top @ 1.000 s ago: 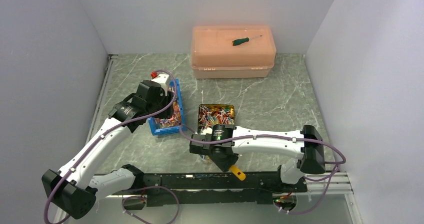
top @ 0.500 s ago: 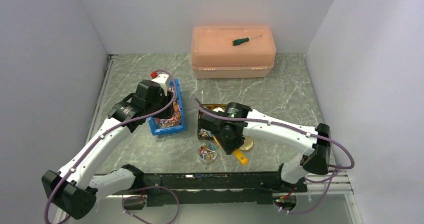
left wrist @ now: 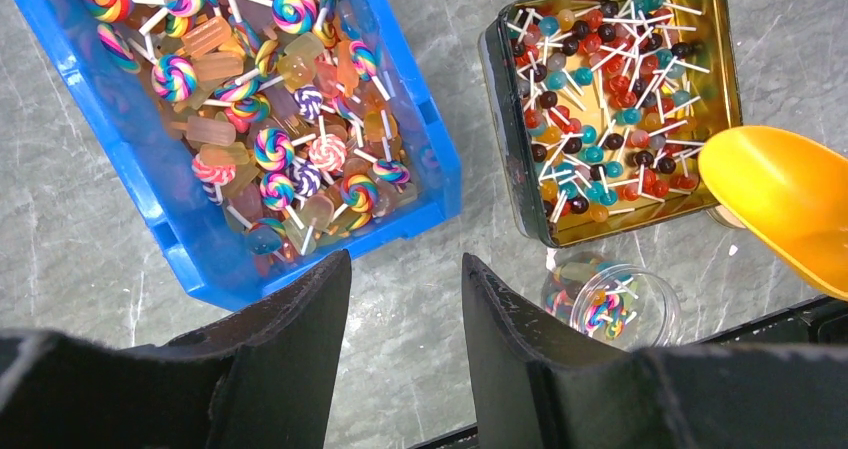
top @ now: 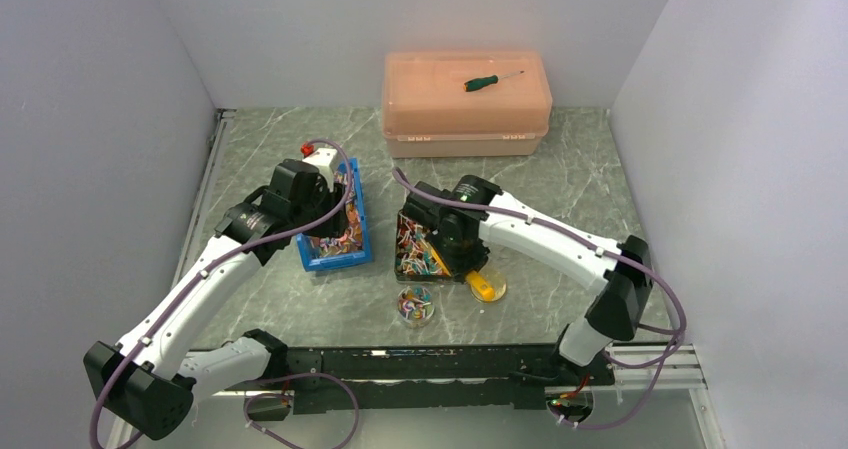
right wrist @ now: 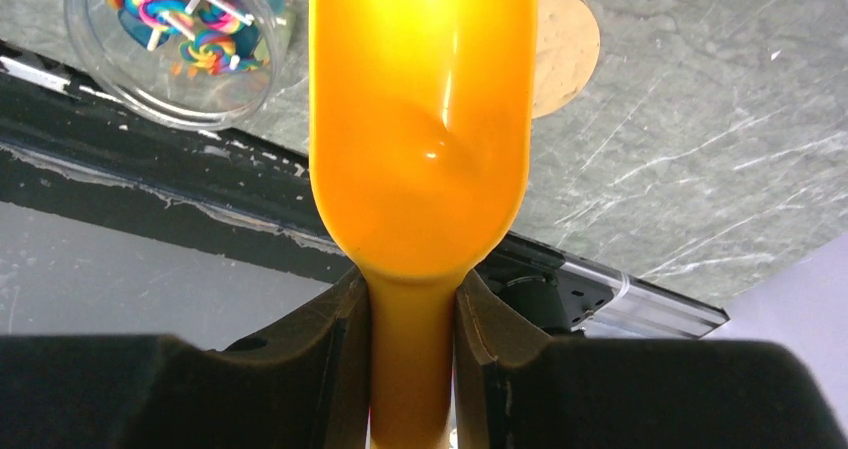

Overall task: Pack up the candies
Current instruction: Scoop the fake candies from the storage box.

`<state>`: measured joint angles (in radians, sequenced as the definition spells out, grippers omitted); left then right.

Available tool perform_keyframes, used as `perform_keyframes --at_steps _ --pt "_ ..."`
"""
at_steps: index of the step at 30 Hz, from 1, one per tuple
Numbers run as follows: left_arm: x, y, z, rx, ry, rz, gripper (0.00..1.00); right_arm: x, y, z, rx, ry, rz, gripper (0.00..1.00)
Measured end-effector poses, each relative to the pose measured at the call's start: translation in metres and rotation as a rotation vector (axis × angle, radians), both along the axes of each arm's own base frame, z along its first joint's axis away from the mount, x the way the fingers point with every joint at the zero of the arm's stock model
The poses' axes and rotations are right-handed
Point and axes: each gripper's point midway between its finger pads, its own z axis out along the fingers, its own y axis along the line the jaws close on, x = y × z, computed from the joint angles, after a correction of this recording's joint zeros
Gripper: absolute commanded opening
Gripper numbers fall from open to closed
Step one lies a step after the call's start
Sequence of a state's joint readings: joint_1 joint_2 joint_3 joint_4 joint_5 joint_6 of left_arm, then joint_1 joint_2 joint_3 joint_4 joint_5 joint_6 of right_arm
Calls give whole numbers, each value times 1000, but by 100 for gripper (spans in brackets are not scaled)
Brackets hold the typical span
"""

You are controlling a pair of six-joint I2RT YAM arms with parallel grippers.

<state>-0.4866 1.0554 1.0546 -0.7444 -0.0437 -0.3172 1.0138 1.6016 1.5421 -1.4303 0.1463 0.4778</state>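
The candies are lollipops. Swirl ones fill the blue bin (top: 338, 231) (left wrist: 150, 159), and small ball ones fill the gold tin (top: 425, 244) (left wrist: 735, 69). A few lie in the clear jar (top: 415, 306) (left wrist: 610, 304) (right wrist: 190, 29). My right gripper (top: 468, 269) (right wrist: 410, 289) is shut on the handle of the orange scoop (top: 483, 287) (right wrist: 420, 119) (left wrist: 780, 199). The scoop hangs just right of the tin, over a cork lid (right wrist: 565, 49), with no candy visible in it. My left gripper (top: 318, 209) (left wrist: 405, 264) stands open and empty above the bin's near right corner.
A pale orange lidded box (top: 466, 104) stands at the back, with a green-handled screwdriver (top: 482, 82) on top. Grey walls close in both sides. The black base rail (top: 420, 364) runs along the near edge just below the jar.
My right arm swung with the scoop from the near edge over the jar, back and right to the tin's right side. The jar is now uncovered. The left arm stayed still.
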Motion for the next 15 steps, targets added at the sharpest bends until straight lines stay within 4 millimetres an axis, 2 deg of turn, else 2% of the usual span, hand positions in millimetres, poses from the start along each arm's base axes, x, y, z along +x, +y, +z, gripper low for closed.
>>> perform_keyframes --at_steps 8,15 --pt "0 0 0 -8 6 -1 50 22 4 -22 -23 48 14 0" --pt "0 1 0 -13 7 2 51 33 10 -39 -20 94 30 0"
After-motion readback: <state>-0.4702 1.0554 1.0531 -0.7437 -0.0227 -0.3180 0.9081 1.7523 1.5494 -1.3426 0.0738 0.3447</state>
